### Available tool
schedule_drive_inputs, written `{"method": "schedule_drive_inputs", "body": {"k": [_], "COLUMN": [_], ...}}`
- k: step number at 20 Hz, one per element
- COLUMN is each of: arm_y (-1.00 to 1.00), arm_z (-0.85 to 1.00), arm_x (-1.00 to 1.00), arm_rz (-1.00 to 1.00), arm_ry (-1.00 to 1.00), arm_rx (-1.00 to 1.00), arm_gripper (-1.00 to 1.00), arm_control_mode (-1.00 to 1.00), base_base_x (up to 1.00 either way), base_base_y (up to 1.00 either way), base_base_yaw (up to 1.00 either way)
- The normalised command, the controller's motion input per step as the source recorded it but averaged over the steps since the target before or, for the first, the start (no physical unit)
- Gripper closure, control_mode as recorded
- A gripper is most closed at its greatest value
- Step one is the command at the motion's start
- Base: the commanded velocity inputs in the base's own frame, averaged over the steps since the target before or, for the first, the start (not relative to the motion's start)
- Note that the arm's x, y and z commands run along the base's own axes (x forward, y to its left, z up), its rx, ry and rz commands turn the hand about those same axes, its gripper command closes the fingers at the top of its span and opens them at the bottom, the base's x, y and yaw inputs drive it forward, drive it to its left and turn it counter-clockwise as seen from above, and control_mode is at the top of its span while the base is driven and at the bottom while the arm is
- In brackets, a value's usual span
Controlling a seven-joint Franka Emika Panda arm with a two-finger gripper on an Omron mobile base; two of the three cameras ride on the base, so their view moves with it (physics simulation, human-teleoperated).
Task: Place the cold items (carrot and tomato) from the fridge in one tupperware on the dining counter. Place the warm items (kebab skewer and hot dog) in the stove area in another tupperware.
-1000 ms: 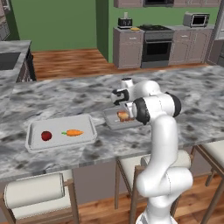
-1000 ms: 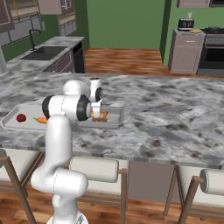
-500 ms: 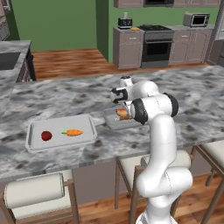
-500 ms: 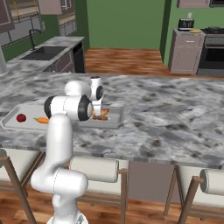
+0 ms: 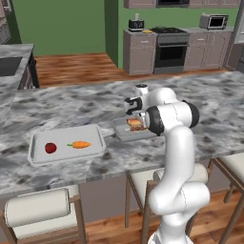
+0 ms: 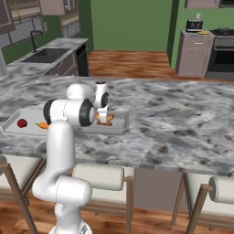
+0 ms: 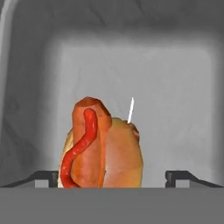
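Note:
My gripper (image 7: 111,177) hangs open just above the second tupperware (image 7: 175,87), its fingertips (image 7: 46,176) standing wide on either side of the hot dog (image 7: 103,148) without touching it. The hot dog lies in that tray, and a thin white kebab skewer stick (image 7: 131,110) pokes out behind it. From the base, the gripper (image 5: 135,112) is over the hot dog (image 5: 135,124) in the smaller tupperware (image 5: 120,131). To the left, the larger tupperware (image 5: 95,136) holds the tomato (image 5: 50,147) and the carrot (image 5: 80,144). The right base view shows the tomato (image 6: 22,123), carrot (image 6: 43,125) and hot dog (image 6: 104,119).
Both trays sit on the marble dining counter (image 5: 71,102), near its front edge. Stools (image 5: 35,209) stand below that edge. A sink (image 6: 43,54) lies at the far left, and the stove (image 5: 169,45) stands across the wooden floor.
The jaws have opened wide and let go of the hot dog, which now rests in the smaller tupperware. The arm has barely moved.

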Motion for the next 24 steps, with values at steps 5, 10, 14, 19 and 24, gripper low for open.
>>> {"method": "schedule_drive_inputs", "body": {"k": [5,10,14,19,24], "arm_y": [0.00,0.00,0.00,0.00,0.00], "arm_z": [0.38,0.50,0.51,0.48,0.39], "arm_x": [-0.14,-0.08,-0.20,-0.49,-0.68], "arm_rz": [0.00,0.00,0.00,0.00,0.00], "arm_ry": [-0.04,-0.11,-0.14,-0.19,-0.16], "arm_rx": [0.00,0.00,0.00,0.00,0.00], "arm_gripper": [-1.00,-1.00,-1.00,-1.00,-1.00], "arm_control_mode": [-1.00,-1.00,-1.00,-1.00,-1.00], "base_base_x": [0.00,0.00,0.00,0.00,0.00], "base_base_y": [0.00,0.00,0.00,0.00,0.00], "base_base_yaw": [0.00,0.00,0.00,0.00,0.00]}}
